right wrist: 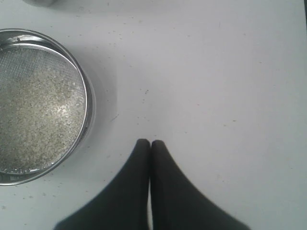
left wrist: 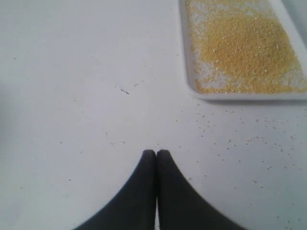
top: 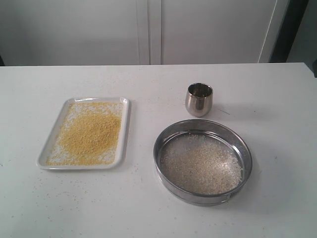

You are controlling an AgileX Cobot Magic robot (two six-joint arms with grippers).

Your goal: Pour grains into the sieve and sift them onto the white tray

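Note:
The white tray (top: 47, 151) lies at the left of the table with golden-yellow grains (top: 90, 133) spread over it. The sieve (top: 202, 199) rests on the table to the right, holding whitish rice-like grains (top: 200, 164) on its mesh. In the left wrist view the tray (left wrist: 188, 72) with yellow grains (left wrist: 247, 45) sits apart from my left gripper (left wrist: 156, 152), which is shut on nothing above bare table. My right gripper (right wrist: 150, 142) is likewise shut and empty, beside the sieve (right wrist: 89, 103) without touching it. Neither gripper shows in the exterior view.
A small steel cup (top: 199, 99) stands upright behind the sieve. Stray grains (left wrist: 225, 139) are scattered on the white table near the tray's edge. White cabinet doors (top: 148, 29) rise behind the table.

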